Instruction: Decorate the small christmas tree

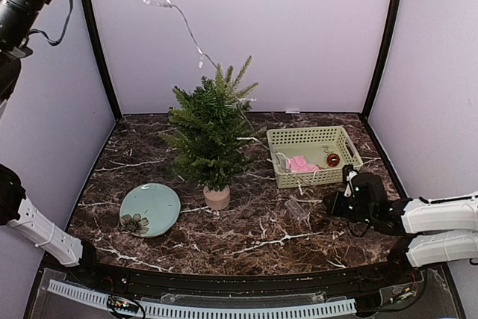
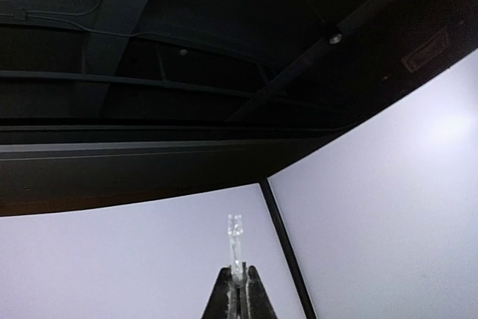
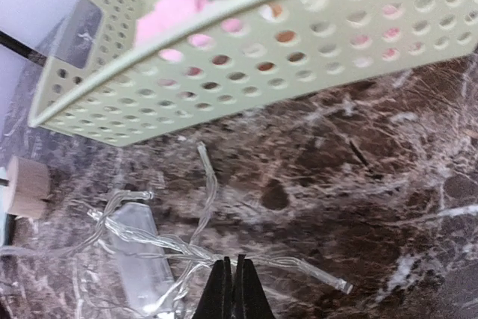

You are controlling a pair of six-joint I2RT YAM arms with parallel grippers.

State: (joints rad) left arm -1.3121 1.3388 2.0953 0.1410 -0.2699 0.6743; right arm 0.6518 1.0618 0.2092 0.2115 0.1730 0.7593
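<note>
The small christmas tree (image 1: 210, 131) stands upright in its beige pot (image 1: 216, 198) at the table's middle. A clear light string (image 1: 181, 24) climbs from the treetop up and out of the top view. High up and aimed at the ceiling, my left gripper (image 2: 239, 278) is shut on one clear bulb (image 2: 235, 229) of that string. Low by the basket's front, my right gripper (image 1: 331, 203) (image 3: 233, 263) is shut on the string's twisted wires (image 3: 187, 244). Beside it lies the clear battery box (image 1: 297, 209) (image 3: 138, 252). The tree's pot (image 3: 28, 184) shows at the left of the right wrist view.
A pale green perforated basket (image 1: 306, 131) (image 3: 246, 57) at the right holds a pink item (image 1: 301, 163) (image 3: 172, 9) and a red bauble (image 1: 332, 160). A teal plate (image 1: 153, 203) with a dark flower ornament (image 1: 134, 222) lies front left. Lilac walls close three sides.
</note>
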